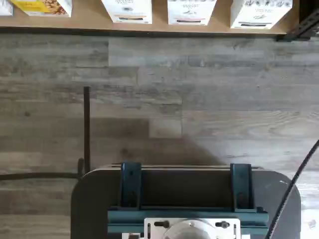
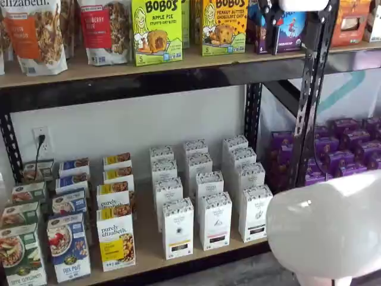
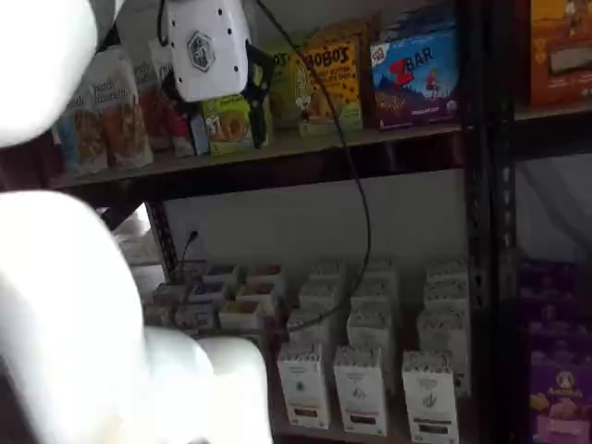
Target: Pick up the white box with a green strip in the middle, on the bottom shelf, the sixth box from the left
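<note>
On the bottom shelf (image 2: 196, 261), rightmost in the front row of white cartons, stood the white box (image 2: 255, 213) I wanted, well below my tool (image 3: 208, 51), whose grip I couldn't tell, so a slow, square descent seemed wise.

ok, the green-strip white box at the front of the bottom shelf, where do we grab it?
Likely its upper side walls, approached from the front. The white box stands upright at the front of the bottom shelf, with gaps on both sides and a like carton close behind.
</note>
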Controlling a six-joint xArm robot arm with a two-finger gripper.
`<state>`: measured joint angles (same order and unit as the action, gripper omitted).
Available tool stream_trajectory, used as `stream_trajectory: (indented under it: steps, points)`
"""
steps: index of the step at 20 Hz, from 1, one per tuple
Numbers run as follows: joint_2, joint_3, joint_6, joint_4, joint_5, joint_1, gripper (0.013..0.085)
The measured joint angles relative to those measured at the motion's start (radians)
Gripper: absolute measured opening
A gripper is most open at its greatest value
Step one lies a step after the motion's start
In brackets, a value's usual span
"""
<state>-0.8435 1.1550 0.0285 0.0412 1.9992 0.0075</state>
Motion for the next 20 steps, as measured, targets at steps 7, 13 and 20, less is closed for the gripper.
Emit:
stream_trajectory:
  steps: [7,13,20]
  points:
    - [-0.020,-0.024,-0.027,0.029,-0.040,-0.037,0.0850]
    - [-0.050,-0.114,-0.018,-0.044,-0.126,-0.002,0.0850]
    - [-0.093,-0.281,-0.035,-0.090,-0.275,-0.016,0.0850]
